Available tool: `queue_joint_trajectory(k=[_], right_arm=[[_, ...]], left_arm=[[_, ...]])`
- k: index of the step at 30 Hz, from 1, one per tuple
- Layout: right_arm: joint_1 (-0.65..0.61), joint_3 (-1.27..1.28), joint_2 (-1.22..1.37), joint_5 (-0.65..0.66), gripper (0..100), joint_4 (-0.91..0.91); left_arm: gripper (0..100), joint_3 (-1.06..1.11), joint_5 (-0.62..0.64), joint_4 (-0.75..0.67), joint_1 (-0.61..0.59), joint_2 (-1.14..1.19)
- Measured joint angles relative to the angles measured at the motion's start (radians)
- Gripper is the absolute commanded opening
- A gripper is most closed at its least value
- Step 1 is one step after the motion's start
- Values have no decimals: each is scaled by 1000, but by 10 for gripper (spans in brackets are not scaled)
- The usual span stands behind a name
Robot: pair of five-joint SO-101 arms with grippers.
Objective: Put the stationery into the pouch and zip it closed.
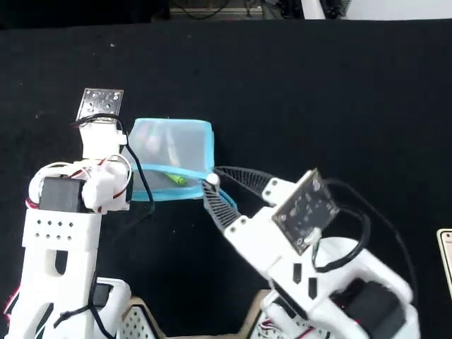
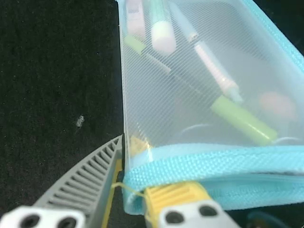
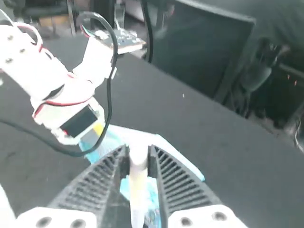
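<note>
A translucent pouch (image 1: pixel 173 145) with a light-blue zip edge lies left of the table's middle. Through its side (image 2: pixel 190 85) I see a green marker (image 2: pixel 242 121), several pens and a pink eraser (image 2: pixel 275 104). My left gripper (image 2: pixel 127 146) is shut on the pouch's corner at the zip's left end, below the white left arm (image 1: pixel 106 185). My right gripper (image 1: pixel 210 185) sits at the zip's right end. Its black fingers (image 3: pixel 109 166) are shut on a white pen-like item (image 3: pixel 137 166), with the pouch (image 3: pixel 187 165) just beyond.
Black cloth covers the table (image 1: pixel 318 92), with free room to the right and behind the pouch. A beige object (image 1: pixel 445 247) pokes in at the right edge. Both arm bases stand at the front edge. Cables lie along the back.
</note>
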Motion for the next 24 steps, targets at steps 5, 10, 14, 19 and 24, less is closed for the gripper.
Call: queue_joint_trajectory(k=[5,10,14,19,24], right_arm=[[-54,161,-192,0,11,-146],[-114,207,-374,0,11,-184],[-130,244,-450,-2,11,-222],[-130,359,-456,-2,11,-377],[-132,535,-456,-2,11,-603]], left_arm=[[30,0,0,0,0,0],[30,0,0,0,0,0],[31,0,0,-15,0,0],[31,8,0,-23,0,0],[31,8,0,-25,0,0]])
